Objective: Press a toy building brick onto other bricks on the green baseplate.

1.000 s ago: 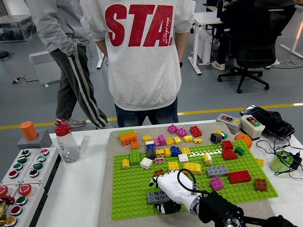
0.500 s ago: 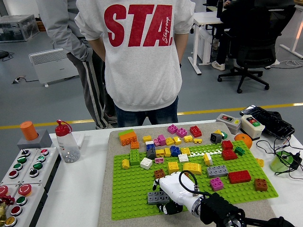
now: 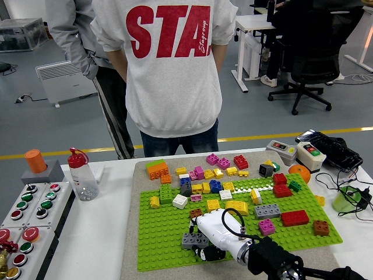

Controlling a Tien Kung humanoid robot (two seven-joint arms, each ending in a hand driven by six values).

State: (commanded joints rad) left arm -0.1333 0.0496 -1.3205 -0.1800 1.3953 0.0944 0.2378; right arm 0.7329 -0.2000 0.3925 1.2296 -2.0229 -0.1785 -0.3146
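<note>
Right hand sits low over the near-left part of the green baseplate, arm entering from the lower right. Fingers curl down around the gray brick, which pokes out just left of the hand; thumb side tucks under at the near edge. So the hand is closing on the gray brick.

Change over the last second: the hand has shifted slightly back and right and stayed at about the same height. The gray brick has moved with it by a small amount and now looks level, flush against the plate studs or whatever lies beneath; which one cannot be told, since the palm covers it. A small brown brick sits just beyond the hand, apart from it.

Judgement: this looks like the grasp phase, with the fingers still closing. The grip is unconfirmed until the hand lifts.

Left hand not in frame. A person in a white sweatshirt stands at the far side of the counter, back turned, hands not on the bricks.
</note>
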